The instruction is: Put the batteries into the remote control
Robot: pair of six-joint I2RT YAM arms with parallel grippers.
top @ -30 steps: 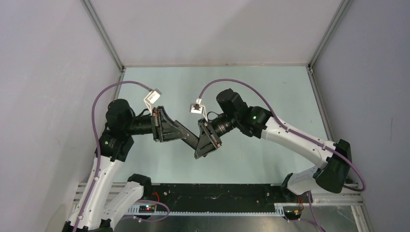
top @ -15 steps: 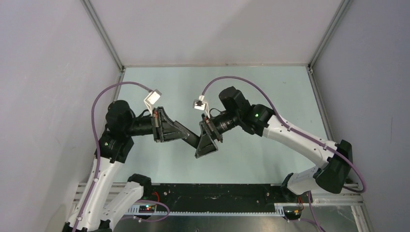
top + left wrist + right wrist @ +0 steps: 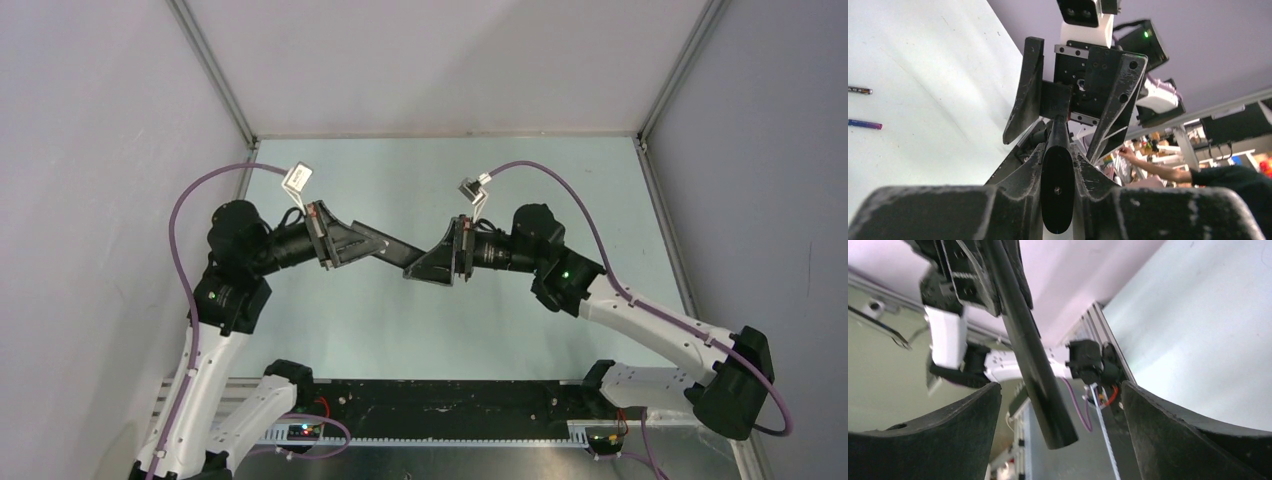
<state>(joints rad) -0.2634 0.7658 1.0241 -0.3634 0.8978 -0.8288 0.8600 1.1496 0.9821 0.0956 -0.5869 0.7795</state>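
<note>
Two batteries (image 3: 865, 124) on table (image 3: 923, 65), right of left gripper (image 3: 1057, 150) | it's clamping remote control (image 3: 1058, 190) | right gripper (image 3: 1058, 387) wide open, straddling remote's tip

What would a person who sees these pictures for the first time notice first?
Above the middle of the table, the left gripper is shut on the black remote control. The remote's free end reaches between the open fingers of the right gripper without touching them. The purple battery and the dark battery lie apart on the table, not yet loaded, at the left edge of the left wrist view.
</note>
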